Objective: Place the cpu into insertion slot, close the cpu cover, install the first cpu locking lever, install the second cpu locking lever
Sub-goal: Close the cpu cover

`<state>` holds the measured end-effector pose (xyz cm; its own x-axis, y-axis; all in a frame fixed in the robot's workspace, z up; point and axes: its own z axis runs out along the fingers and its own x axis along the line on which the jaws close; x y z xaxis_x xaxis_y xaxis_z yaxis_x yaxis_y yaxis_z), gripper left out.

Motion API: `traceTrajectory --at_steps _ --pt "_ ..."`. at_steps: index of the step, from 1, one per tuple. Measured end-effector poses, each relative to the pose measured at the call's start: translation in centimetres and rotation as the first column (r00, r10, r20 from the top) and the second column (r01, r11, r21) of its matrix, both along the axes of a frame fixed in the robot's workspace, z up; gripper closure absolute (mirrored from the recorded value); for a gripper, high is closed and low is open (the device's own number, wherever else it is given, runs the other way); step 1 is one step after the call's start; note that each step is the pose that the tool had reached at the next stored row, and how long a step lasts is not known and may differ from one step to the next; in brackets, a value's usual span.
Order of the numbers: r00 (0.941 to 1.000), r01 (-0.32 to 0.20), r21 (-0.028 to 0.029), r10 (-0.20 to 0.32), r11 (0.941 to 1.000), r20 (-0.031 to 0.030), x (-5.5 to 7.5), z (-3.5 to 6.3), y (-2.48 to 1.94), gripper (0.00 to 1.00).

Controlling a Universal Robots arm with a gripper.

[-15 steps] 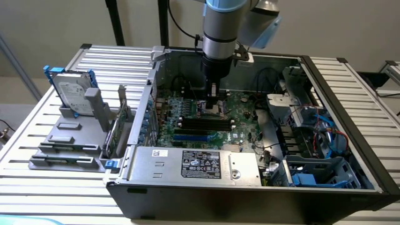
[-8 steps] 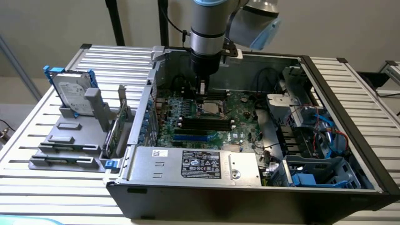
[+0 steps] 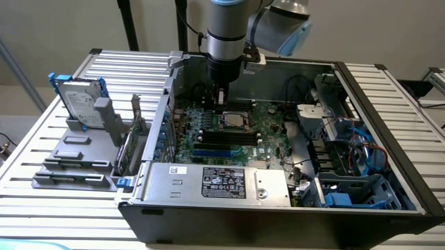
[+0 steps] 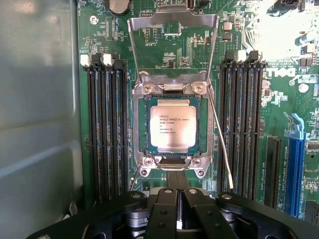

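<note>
The cpu [image 4: 173, 128], a pale silvery square chip with printed text, lies flat in the insertion slot [image 4: 140, 130], and its dark rim shows all around it. The cpu cover [image 4: 172, 22], a silvery frame with a cut-out centre, stands swung open beyond the socket's hinge. A thin wire locking lever [image 4: 221, 144] rises free at one side of the socket, and a second lever [image 4: 133, 177] sticks out at the other. My gripper [image 4: 177, 209] hangs just off the socket's edge, fingers shut together with nothing seen between them. In the exterior view the gripper [image 3: 220, 104] hovers just behind the cpu [image 3: 235, 121].
Long black memory strips [image 4: 102, 129] flank the socket on both sides on the green board [image 4: 249, 30]. The grey power supply box [image 3: 222, 182] fills the case front. Cables and drive bays [image 3: 347, 151] crowd the exterior view's right. A drive caddy [image 3: 80, 104] stands outside the case.
</note>
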<state>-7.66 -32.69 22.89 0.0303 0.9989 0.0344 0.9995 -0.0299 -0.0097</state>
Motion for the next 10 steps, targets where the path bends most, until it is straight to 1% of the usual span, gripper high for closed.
traceTrajectory --at_steps 10 --pt "1.0 0.0 0.0 0.0 1.0 0.0 0.0 0.0 0.0 0.89"
